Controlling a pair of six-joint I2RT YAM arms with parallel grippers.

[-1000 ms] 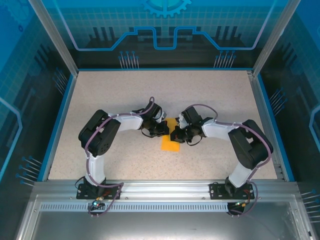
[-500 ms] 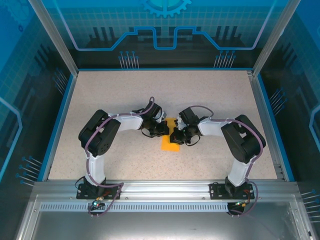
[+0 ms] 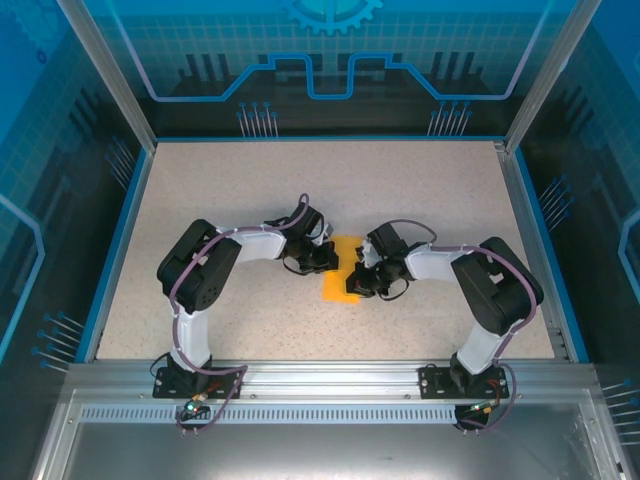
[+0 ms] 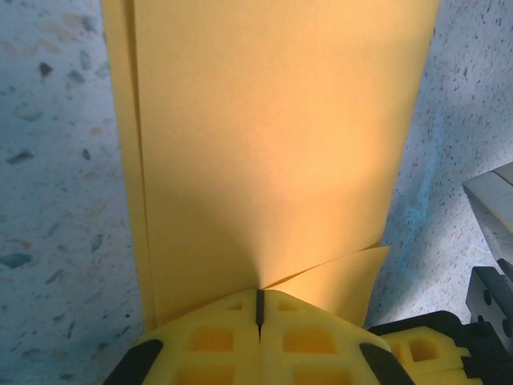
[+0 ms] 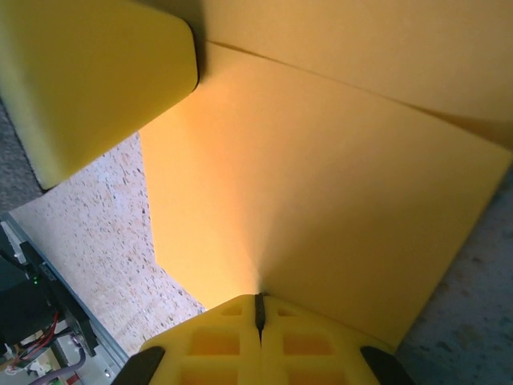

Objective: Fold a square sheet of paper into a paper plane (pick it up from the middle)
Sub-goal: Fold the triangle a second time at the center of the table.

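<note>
Top external: paper held from both sides by two closed pincers

Top external view shows the left pincer (image 3: 322, 258) and the right pincer (image 3: 358, 281) meeting nose to nose over the middle of the table (image 3: 220, 190). The orange-yellow paper (image 3: 338, 289) sits between them. Its long axis runs across the line joining the two pincers, so each tip meets a long side. The left pincer is nearer the far end and the right pincer nearer the near end. Neither arm is closer than the other, since both are already on it.

Left wrist view has the jaws pressed together with the sheet coming straight out of the seam and stretching ahead of the tips. A doubled edge on the left side suggests the sheet is already folded once. A loose lower layer curls out just right of the tips.

Right wrist view shows the same kind of pinch, with the paper fanning out ahead and a crease line crossing it farther out.

My reading is that the next move depends on these opposed grips, because a pull or turn by one pincer works against the other.

The arms hide most of the sheet from above. Whether it rests on the table or hangs just clear of it cannot be told, nor can how many layers each pincer holds.
</note>
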